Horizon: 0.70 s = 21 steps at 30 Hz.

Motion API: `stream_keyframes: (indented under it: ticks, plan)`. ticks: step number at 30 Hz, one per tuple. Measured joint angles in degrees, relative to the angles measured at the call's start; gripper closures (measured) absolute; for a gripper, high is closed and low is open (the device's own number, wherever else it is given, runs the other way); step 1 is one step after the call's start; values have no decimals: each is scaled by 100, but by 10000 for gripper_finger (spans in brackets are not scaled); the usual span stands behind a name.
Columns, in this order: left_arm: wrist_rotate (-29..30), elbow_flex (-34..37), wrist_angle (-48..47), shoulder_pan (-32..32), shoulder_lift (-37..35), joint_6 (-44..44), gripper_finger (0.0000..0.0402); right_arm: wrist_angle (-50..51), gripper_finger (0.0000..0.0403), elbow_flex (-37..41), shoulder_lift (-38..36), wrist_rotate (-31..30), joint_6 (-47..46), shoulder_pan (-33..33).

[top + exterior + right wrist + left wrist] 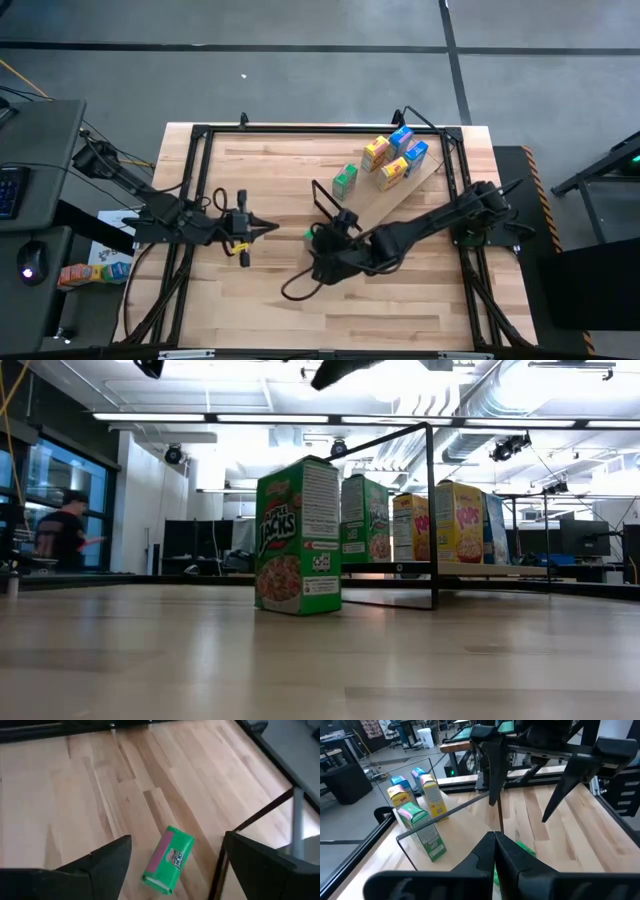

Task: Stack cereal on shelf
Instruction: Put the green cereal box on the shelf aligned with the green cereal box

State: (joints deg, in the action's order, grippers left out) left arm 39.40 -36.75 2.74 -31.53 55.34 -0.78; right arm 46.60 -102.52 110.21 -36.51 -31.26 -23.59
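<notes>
1. Right gripper (175,865): jaws spread wide, holding nothing. A green cereal box (167,859) stands on the surface directly below, between the 2 fingers (102,862), touching neither.
2. In the high view the right gripper (318,250) sits near the middle of the surface, at the black-framed end of the shelf (372,207). Only a sliver of the green cereal box (309,236) shows beside it.
3. Low view: the green cereal box (298,536) stands upright on the surface, just in front of the shelf's black frame (431,510), off the board.
4. Left gripper (262,231): jaws closed to a point, gripping nothing, hovering left of centre and aimed toward the right gripper. The left wrist view shows the fingertips (495,845) pressed together.
5. Shelf: a light-wood board lying at an angle, running from mid-surface toward the far right corner.
6. On the board, high view: second green box (345,179) nearest the frame end; 2 yellow boxes (376,152) (394,173) further along; 2 blue boxes (401,138) (416,153) at the far end. All 5 stand upright, close together.
7. Left wrist view shows the same cluster: the second green box (422,827) in front, yellow and blue boxes behind it.
8. Surface (270,180): butcher-block, bordered by a black rail.
9. Room beyond, low view: a person (62,535) at far left.
</notes>
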Motion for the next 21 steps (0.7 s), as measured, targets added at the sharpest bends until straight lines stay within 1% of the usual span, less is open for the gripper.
stream_keyframes:
  ticks: [4, 11, 16, 21]
  plan:
    - [4, 0, -58, 0, 118, -62, 401, -24, 87, 87, 134, 145, -404, 74]
    - [-10, 4, -169, 0, 139, -155, 401, -447, 87, 614, 210, 278, -852, 251]
    - [-11, 4, -165, 0, 139, -156, 401, -962, 87, 1005, 212, 575, -878, 363]
    - [-13, 4, -166, 0, 139, -157, 402, -1237, 87, 1226, 175, 547, -783, 407]
